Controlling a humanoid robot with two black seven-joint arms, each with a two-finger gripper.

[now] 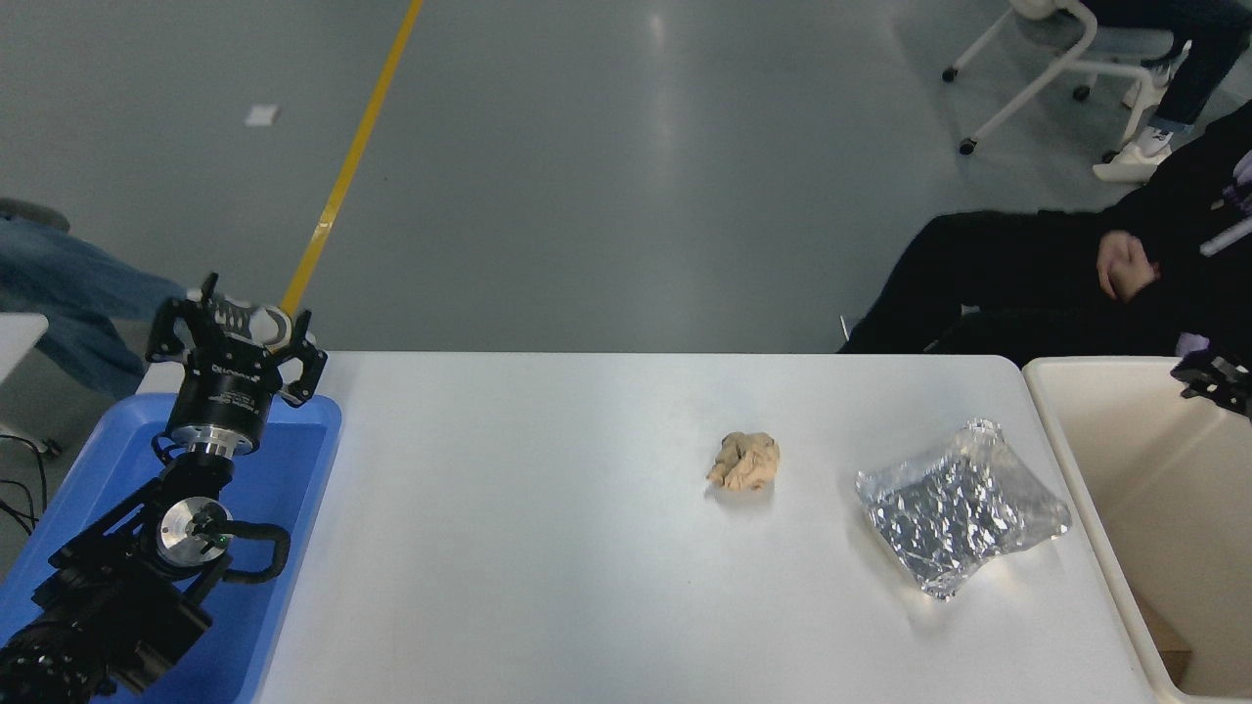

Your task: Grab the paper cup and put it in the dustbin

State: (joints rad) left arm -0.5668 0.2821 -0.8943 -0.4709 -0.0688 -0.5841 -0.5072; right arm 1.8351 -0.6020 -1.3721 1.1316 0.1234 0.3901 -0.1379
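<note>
The dustbin (1095,460) is a cream-white deep bin at the table's right end. The paper cup is out of view; none shows on the table or in the visible part of the bin. A small black part of my right gripper (1213,377) comes in at the right edge, over the bin's far rim; too little shows to tell its state. My left gripper (235,321) is parked at the lower left over the blue tray, open and empty.
A crumpled tan paper ball (745,462) lies mid-table. A crumpled foil tray (959,508) lies right of it, near the bin. A shallow blue tray (293,460) sits at the left edge. A seated person in black (1037,284) is beyond the far right corner.
</note>
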